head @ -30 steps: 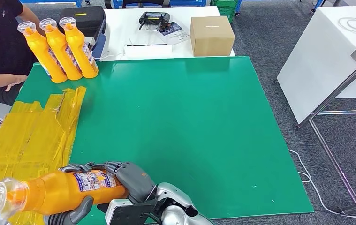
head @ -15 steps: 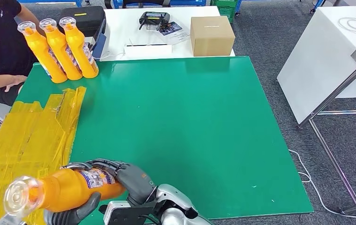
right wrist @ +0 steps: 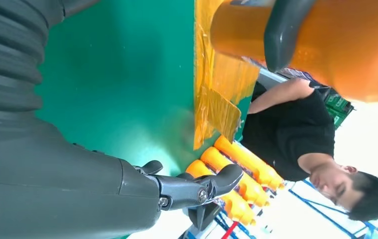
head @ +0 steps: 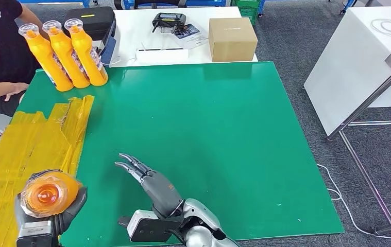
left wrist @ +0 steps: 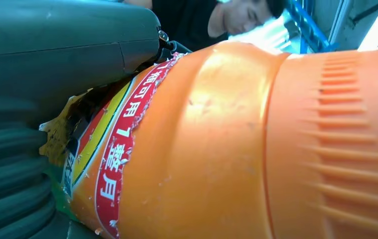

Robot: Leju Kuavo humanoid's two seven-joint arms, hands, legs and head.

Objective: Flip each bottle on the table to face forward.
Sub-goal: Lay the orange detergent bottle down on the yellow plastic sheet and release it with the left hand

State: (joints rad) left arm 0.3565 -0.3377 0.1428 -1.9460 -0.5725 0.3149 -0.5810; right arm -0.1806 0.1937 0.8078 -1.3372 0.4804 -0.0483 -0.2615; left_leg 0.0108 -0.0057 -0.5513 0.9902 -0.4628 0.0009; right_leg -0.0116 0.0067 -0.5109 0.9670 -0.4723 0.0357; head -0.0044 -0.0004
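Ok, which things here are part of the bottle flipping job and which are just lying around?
Job: orange bottle held by the left hand; three orange bottles at the table's far corner; right hand.

Lying about: yellow sheet, cardboard box, black case.

Lab/workshop space showing: grey carpet floor point(head: 296, 38), white worktables point(head: 347, 56), blue metal frames point(right wrist: 326, 211), person sitting by green table point(head: 208, 134).

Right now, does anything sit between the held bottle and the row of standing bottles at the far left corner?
Nothing solid shows. The left hand holds the orange bottle over the yellow sheet, which lies flat toward the three standing bottles. The right hand is off to the side, open.
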